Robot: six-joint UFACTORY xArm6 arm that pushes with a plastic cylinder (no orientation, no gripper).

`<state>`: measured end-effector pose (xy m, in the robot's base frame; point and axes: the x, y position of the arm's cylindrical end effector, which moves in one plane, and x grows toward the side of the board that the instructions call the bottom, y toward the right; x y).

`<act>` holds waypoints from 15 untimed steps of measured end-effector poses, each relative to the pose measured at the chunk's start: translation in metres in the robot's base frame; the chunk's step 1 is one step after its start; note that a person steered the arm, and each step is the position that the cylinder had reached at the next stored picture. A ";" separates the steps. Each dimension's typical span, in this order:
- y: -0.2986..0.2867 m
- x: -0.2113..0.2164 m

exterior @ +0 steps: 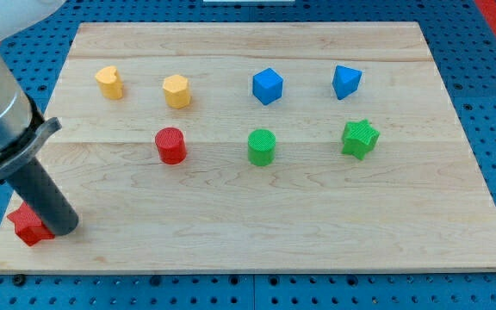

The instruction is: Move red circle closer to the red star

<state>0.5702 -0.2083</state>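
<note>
My bench (257,215) carries eight blocks. I have no pincer, only a rod; my tip (65,227) sits at the view's bottom left, touching the red star (29,224). The red circle (170,145) stands upright, well apart, up and right of it, left of the green circle (262,146).

No text, label, brand, number or sign can be read anywhere in the camera view. The counter (317,207) and the coloured blocks are seen to be unmarked.
</note>
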 end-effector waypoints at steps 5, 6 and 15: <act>-0.015 -0.140; 0.013 -0.162; 0.158 -0.022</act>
<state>0.5482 -0.0501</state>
